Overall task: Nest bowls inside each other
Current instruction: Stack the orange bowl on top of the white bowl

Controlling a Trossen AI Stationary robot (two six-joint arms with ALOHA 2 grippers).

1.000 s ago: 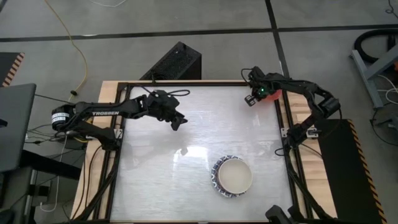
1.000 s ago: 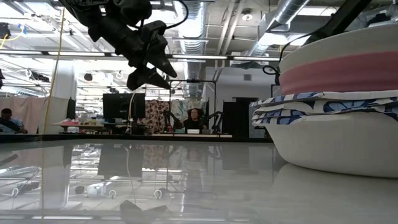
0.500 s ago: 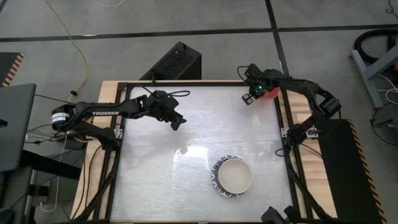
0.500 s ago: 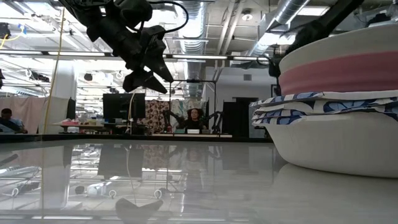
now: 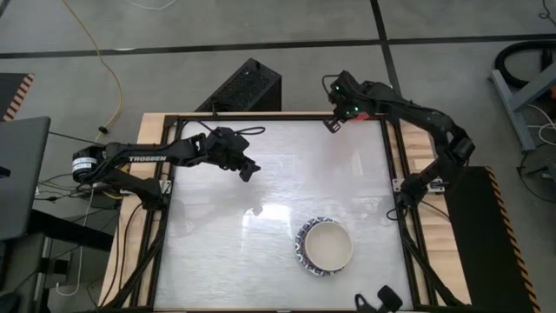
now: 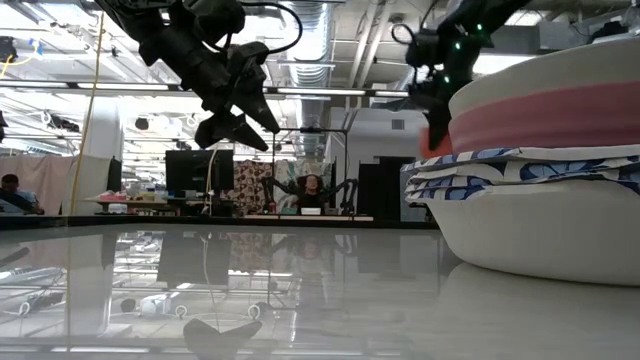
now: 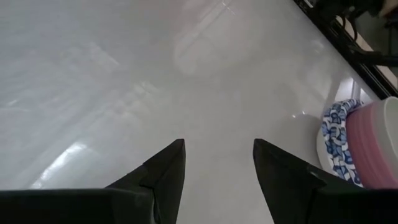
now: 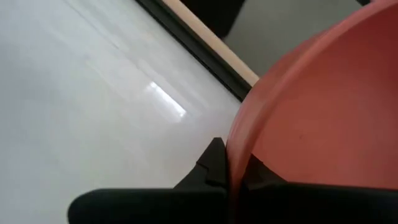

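Bowls are what I must nest, and most of them already sit as one stack [image 5: 327,247] on the near right part of the table [image 5: 278,174], cream-white on top, pink below it, blue-patterned rims under that. The red bowl [image 8: 311,124] is the one still outside. My right gripper [image 5: 334,123] has it at the far right corner, above the table's edge: in the right wrist view the two fingers pinch the thin red rim [image 8: 239,155] between them, one inside the bowl and one outside.

The relation that matters for me now: the stack lies well apart from this gripper, toward the near edge and almost straight ahead along the right side. So I judge the right arm is the one to carry the bowl there and lower it, mouth up, onto the cream-white bowl [image 6: 545,80].

My left gripper [image 5: 249,170] hangs over the left middle of the table with its fingers [image 7: 165,171] spread and nothing between them; it only waits.
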